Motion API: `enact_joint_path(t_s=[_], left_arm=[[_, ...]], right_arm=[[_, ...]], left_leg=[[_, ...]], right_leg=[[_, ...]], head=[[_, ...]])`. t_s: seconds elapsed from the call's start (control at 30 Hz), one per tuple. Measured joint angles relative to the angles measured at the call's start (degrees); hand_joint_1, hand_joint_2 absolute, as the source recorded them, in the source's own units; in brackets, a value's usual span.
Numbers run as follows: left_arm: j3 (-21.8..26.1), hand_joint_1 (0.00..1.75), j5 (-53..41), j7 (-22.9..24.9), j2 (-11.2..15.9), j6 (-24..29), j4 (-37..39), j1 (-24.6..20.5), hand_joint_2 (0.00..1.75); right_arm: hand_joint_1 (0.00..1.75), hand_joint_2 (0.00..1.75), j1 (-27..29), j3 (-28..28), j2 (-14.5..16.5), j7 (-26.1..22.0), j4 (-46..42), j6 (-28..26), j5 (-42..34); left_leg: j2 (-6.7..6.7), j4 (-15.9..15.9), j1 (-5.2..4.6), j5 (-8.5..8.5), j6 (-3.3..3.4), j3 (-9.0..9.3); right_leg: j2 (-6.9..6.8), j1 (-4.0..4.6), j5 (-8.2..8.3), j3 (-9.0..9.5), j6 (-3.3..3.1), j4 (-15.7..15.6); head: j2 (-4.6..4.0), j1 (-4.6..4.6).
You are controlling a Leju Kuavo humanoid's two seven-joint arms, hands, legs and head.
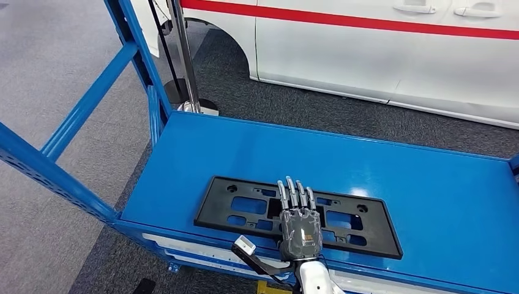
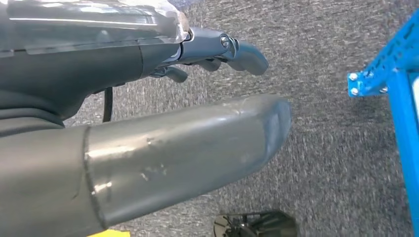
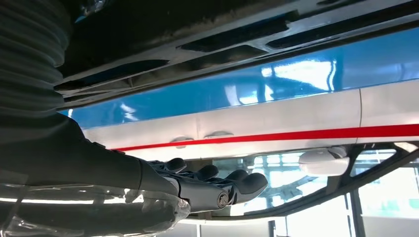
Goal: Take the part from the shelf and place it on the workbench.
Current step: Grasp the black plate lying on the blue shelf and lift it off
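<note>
Part (image 1: 245,211), a flat black plastic frame with cut-out windows, is seen lying flat on the blue shelf (image 1: 428,190) near its front edge, and is judged light, stiff and rather smooth, best gripped along the front rail. The left hand (image 2: 217,54) is seen over the carpet, empty, fingers loosely curled. The right hand (image 1: 298,223) is held flat above the frame's middle, fingers (image 1: 294,193) straight, nothing gripped.

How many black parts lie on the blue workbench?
1. The black part lies flat near the front edge of the blue workbench, with the right robot hand over its middle. Nothing else shows on the bench.
</note>
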Motion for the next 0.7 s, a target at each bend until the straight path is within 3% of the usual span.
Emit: enact_joint_path(t_s=[0.07, 0.1, 0.2, 0.3, 0.33, 0.37, 0.43, 0.5, 0.53, 0.63, 0.7], left_arm=[[0.0, 0.00, -0.3, 0.0, 0.0, 0.0, 0.0, 0.0, 0.00], [0.0, 0.00, -0.5, 0.1, 0.0, 0.0, 0.0, -0.1, 0.00], [0.0, 0.00, -1.0, 0.2, 0.2, 0.0, 0.0, -0.3, 0.00], [0.0, 0.00, -1.0, 0.1, 0.3, 0.0, 0.0, -0.1, 0.00], [0.0, 0.00, -1.0, 0.1, 0.3, 0.0, 0.0, -0.1, 0.00], [0.0, 0.00, -1.0, 0.1, 0.3, 0.0, 0.0, 0.0, 0.00], [0.0, 0.00, -1.0, 0.1, 0.4, 0.0, 0.0, 0.1, 0.00], [0.1, 0.00, -1.0, 0.1, 0.4, 0.0, 0.0, 0.0, 0.00], [0.1, 0.00, -1.0, 0.1, 0.4, 0.0, 0.0, 0.0, 0.00], [0.3, 0.00, -1.1, 0.1, 0.3, 0.0, 0.0, 0.3, 0.00], [0.5, 0.00, -1.1, 0.0, 0.3, 0.0, 0.0, 0.4, 0.00]], right_arm=[[0.03, 1.75, -0.5, 0.0, 0.0, -0.4, 0.7, 0.0, 0.0], [0.47, 1.75, -0.9, -0.1, 0.0, -0.9, 1.5, 0.0, 0.0], [1.75, 1.75, -2.2, -0.7, 0.2, -2.5, 3.2, 0.3, 0.0], [1.75, 1.75, -2.5, -1.5, 0.3, -3.6, 3.7, 1.0, -0.1], [1.74, 1.75, -2.5, -1.8, 0.4, -3.9, 3.9, 1.1, -0.1], [1.73, 1.75, -2.5, -2.1, 0.4, -4.1, 4.0, 1.2, -0.2], [1.70, 1.75, -2.5, -2.6, 0.5, -4.5, 4.1, 1.4, -0.3], [1.70, 1.75, -2.4, -3.1, 0.7, -4.7, 4.1, 1.8, -0.4], [1.71, 1.75, -2.3, -3.3, 0.7, -4.9, 4.0, 1.9, -0.5], [1.71, 1.75, -1.6, -4.4, 0.7, -5.6, 3.8, 2.1, -1.2], [1.71, 1.75, -1.1, -5.4, 0.7, -5.9, 3.4, 2.1, -1.6]], left_leg=[[-0.10, 0.0, -0.03, -0.64, -0.42, 0.88], [-0.11, -0.1, -0.06, -1.02, -1.03, 1.37], [0.03, 2.3, 0.03, -3.17, -2.58, 0.69], [0.03, 12.1, 0.08, -7.49, -2.90, -4.09], [0.03, 14.3, 0.08, -7.85, -2.97, -5.33], [0.04, 14.6, 0.09, -7.13, -3.00, -5.67], [0.07, 9.5, 0.14, -3.26, -2.91, -3.61], [0.03, 3.2, 0.03, -0.76, -2.63, -0.73], [-0.01, 1.5, -0.05, -0.52, -2.40, 0.02], [-0.07, 0.6, -0.08, -0.83, -1.52, 0.29], [-0.01, 0.2, 0.09, -0.64, -0.72, 0.49]], right_leg=[[-0.10, 0.08, 4.43, 1.78, -0.32, -6.2], [-0.05, 0.17, 6.49, 2.86, -0.80, -9.8], [-0.06, 0.24, 7.15, 4.44, -2.39, -13.6], [-0.36, 0.42, 7.05, 4.78, -3.11, -13.8], [-0.38, 0.48, 6.97, 4.84, -3.19, -13.8], [-0.36, 0.52, 6.86, 4.94, -3.23, -13.7], [-0.26, 0.48, 6.52, 5.27, -3.07, -13.5], [-0.14, 0.67, 6.07, 5.34, -2.58, -13.1], [-0.11, 0.77, 5.96, 5.23, -2.29, -12.9], [-0.08, 0.83, 5.83, 5.04, -1.58, -12.8], [-0.12, 0.70, 4.25, 4.25, -1.06, -10.8]], head=[[0.00, 0.00], [0.00, -0.01], [0.00, -0.05], [0.00, -0.08], [0.00, -0.09], [0.00, -0.08], [0.00, -0.09], [0.00, -0.08], [0.00, -0.08], [0.00, -0.07], [0.00, -0.06]])
